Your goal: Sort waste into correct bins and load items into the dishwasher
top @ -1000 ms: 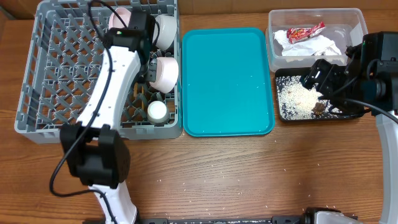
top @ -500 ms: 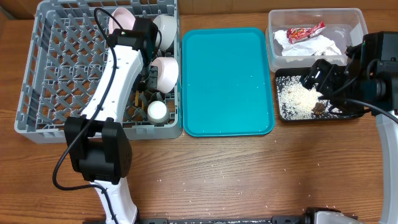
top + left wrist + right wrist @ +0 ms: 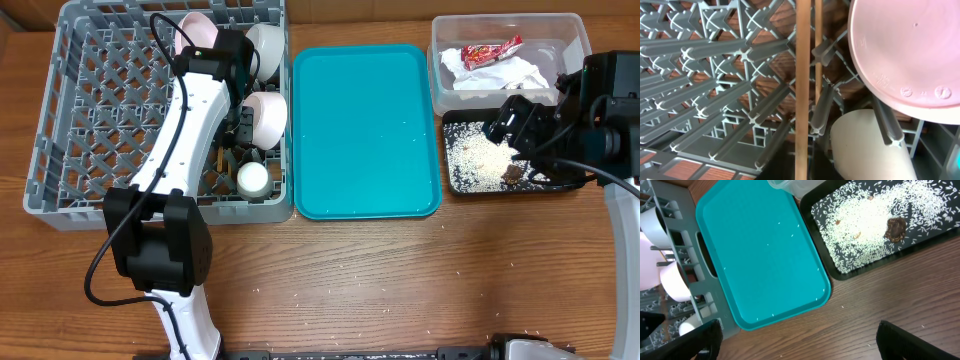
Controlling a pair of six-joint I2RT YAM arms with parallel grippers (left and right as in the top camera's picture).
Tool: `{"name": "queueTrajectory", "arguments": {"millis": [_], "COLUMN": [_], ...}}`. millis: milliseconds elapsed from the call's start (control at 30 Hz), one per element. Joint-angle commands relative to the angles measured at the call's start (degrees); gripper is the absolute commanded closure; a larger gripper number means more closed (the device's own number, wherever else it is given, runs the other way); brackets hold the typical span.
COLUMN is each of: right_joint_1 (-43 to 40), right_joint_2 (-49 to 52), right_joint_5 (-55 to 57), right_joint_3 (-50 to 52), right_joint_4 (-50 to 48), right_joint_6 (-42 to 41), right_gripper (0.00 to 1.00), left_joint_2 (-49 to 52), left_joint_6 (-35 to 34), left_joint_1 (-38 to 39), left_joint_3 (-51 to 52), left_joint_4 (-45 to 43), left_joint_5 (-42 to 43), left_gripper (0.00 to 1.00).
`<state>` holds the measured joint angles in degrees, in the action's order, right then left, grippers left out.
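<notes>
Two arms appear in the overhead view. Against one second ago, the left arm has swung slightly toward 3 o'clock, its elbow and shoulder shifted that way. Against half a second ago, hardly anything has moved. The right arm and all loose items are unchanged throughout.

The left gripper (image 3: 241,125) hangs inside the large square grey plastic dish rack (image 3: 70,120) at 9 o'clock. Its fingers show in no view, but they are slightly parted and opening; whether they are holding anything cannot be told. In the left wrist view the two thin wooden chopsticks (image 3: 802,90) run side by side, upright among the grey pegs.

Along the rack's 3 o'clock wall stand one white bowl (image 3: 265,48), a second, pink-tinted bowl (image 3: 265,117) and a small white cup (image 3: 253,179). A round pale plate (image 3: 195,30) stands on edge at 12 o'clock.

The right gripper (image 3: 799,326) has its fingers spread wide with nothing between them. It hovers at 3 o'clock by the shallow black rectangular tray (image 3: 455,185), which holds loose white rice grains (image 3: 480,158) and a small brown food lump (image 3: 896,228).

At 1 o'clock, the clear plastic rectangular tub (image 3: 560,30) holds a red shiny snack wrapper (image 3: 490,50) resting on a crumpled white paper napkin (image 3: 500,75).

A flat teal tray (image 3: 365,130) lies between rack and bins, with a few rice grains scattered on it.
</notes>
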<state>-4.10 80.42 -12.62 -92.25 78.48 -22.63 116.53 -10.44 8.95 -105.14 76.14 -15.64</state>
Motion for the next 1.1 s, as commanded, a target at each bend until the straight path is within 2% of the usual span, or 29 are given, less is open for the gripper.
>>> {"name": "queueTrajectory", "arguments": {"millis": [0,33,133,233,333,500,633,700,1067], "right_joint_1": [-0.1,-0.1,-0.1,-0.1,-0.1,-0.1,-0.1,-0.1,0.0], "right_joint_2": [-0.2,-0.2,-0.2,-0.2,-0.2,-0.2,-0.2,-0.2,-0.2], "right_joint_5": [0.6,0.6,0.6,0.6,0.6,0.6,0.6,0.6,0.6], "right_joint_3": [-0.7,-0.7,-0.7,-0.7,-0.7,-0.7,-0.7,-0.7,-0.7], "right_joint_4": [-0.3,-0.3,-0.3,-0.3,-0.3,-0.3,-0.3,-0.3,-0.3], "right_joint_6": [0.2,0.2,0.2,0.2,0.2,0.2,0.2,0.2,0.2], "right_gripper": [0.0,0.0,0.0,0.0,0.0,0.0,0.0,0.0,0.0], "left_joint_2": [0.5,0.5,0.5,0.2,-2.3,-12.2,-23.1,-28.1,-42.0], "left_joint_6": [0.2,0.2,0.1,0.1,0.2,0.1,-0.7,-1.0,-2.5], "left_joint_1": [-0.3,-0.3,-0.3,-0.3,-0.3,-0.3,-0.2,-0.2,1.6], "left_joint_3": [0.3,0.3,0.3,-2.1,-6.6,-13.0,-13.1,-13.1,-5.7], "left_joint_4": [0.3,0.3,0.2,1.6,2.3,1.2,-1.6,-1.6,-5.4], "left_joint_5": [0.7,0.7,0.7,1.6,6.3,12.7,14.2,14.2,14.1], "left_gripper": [0.48,0.41,0.35,0.37,0.39,0.39,0.34,0.36,0.44]}}
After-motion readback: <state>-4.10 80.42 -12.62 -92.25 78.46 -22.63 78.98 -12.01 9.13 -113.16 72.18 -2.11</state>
